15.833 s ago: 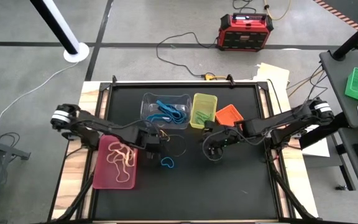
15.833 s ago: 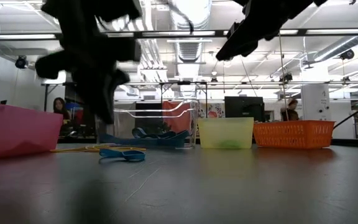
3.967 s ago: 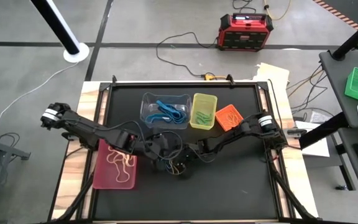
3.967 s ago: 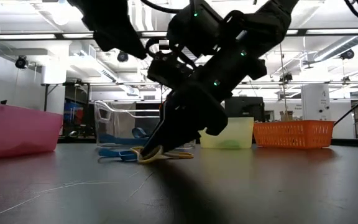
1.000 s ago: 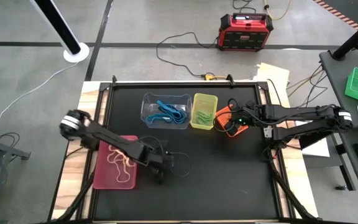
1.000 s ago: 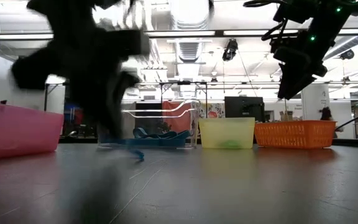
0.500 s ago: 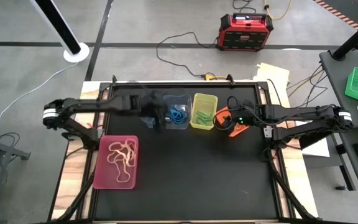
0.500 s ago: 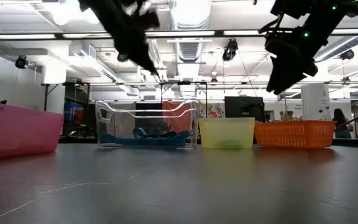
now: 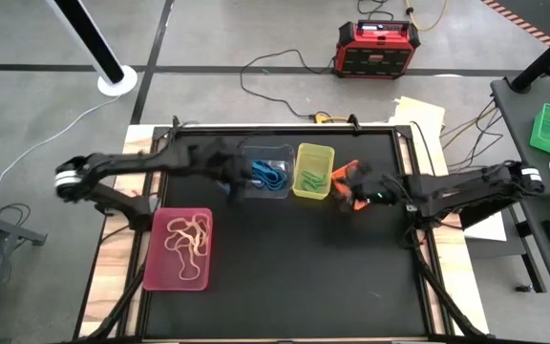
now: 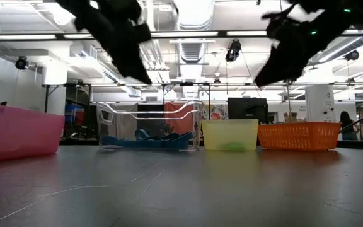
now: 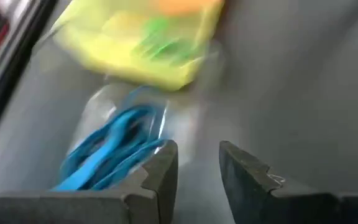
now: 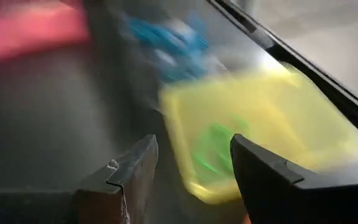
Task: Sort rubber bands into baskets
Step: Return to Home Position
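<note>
My left gripper (image 11: pixel 197 168) hovers open over the near side of the clear tub (image 9: pixel 277 153), which holds blue rubber bands (image 11: pixel 107 155). Nothing is between its fingers. My right gripper (image 12: pixel 194 171) is open and empty too, in the air above the orange bin (image 10: pixel 298 135). It faces the yellow-green bin (image 9: pixel 311 170), where green bands (image 12: pixel 215 149) lie. Tan bands (image 9: pixel 187 239) lie in the flat pink tray (image 9: pixel 156 272) at the near left. All four baskets stand on the black table.
The tub, the yellow-green bin and the orange bin stand in a row at the far middle of the table. The black mat (image 9: pixel 304 277) stretches bare in front of them. A red power unit (image 9: pixel 375 48) and cables lie on the floor beyond the far edge.
My left gripper has risen from the table beside the pink tray and swung toward the far edge, over the clear tub. The blue band that lay on the table under it is gone from there. My right gripper has tipped up toward level above the orange bin.
</note>
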Robot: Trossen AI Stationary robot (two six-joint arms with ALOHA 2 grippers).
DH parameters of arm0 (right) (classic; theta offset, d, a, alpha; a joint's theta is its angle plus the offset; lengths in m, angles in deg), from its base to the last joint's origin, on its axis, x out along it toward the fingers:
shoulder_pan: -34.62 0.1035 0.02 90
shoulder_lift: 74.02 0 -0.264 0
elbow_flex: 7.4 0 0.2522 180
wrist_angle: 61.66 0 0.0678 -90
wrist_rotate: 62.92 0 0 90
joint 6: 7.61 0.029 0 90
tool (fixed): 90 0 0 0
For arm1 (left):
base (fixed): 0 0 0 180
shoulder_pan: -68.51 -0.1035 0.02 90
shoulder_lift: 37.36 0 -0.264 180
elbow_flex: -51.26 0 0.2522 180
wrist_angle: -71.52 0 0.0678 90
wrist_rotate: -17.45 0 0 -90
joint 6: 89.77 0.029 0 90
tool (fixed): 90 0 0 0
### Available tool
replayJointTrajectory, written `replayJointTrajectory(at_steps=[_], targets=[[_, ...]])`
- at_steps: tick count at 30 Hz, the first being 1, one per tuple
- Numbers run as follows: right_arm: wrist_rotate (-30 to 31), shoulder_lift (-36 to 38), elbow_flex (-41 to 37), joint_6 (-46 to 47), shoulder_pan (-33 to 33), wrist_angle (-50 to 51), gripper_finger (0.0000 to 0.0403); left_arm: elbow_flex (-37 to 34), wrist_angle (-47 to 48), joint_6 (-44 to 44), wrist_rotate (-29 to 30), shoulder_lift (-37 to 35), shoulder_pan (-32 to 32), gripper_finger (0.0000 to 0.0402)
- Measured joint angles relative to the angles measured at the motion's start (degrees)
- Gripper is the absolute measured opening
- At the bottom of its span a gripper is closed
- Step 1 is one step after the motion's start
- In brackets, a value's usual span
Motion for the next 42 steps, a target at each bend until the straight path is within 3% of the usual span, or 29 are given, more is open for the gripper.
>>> replayJointTrajectory(at_steps=[5,10,15,23,26,32,42], targets=[[-3.4,7.5,-13.5,-7.9,7.0,-24.8,0.0199,-16.3,-13.6,-3.7,2.9,-18.1,5.7,0.0105],[-3.6,17.8,-23.7,-11.4,10.4,-37.7,0.0199,-33.4,-29.7,-9.7,1.3,-40.0,8.7,0.0099],[-3.7,28.6,-27.3,-13.8,12.4,-36.5,0.0199,-43.8,-36.2,-8.9,0.1,-56.1,9.7,0.0083],[-3.9,48.0,-26.6,-22.2,13.9,-21.9,0.0198,-50.8,-33.2,-3.1,0.5,-79.4,9.5,0.0076],[-3.8,53.2,-27.9,-26.4,13.9,-20.7,0.0198,-51.9,-31.0,-1.4,1.4,-78.5,9.4,0.0076],[-4.9,52.1,-30.9,-33.9,14.0,-23.1,0.0198,-53.0,-30.6,-2.9,2.0,-75.5,9.4,0.0076],[-4.3,51.5,-30.9,-25.7,14.0,-23.4,0.0199,-52.9,-30.7,-4.6,2.0,-72.9,9.4,0.0076]])
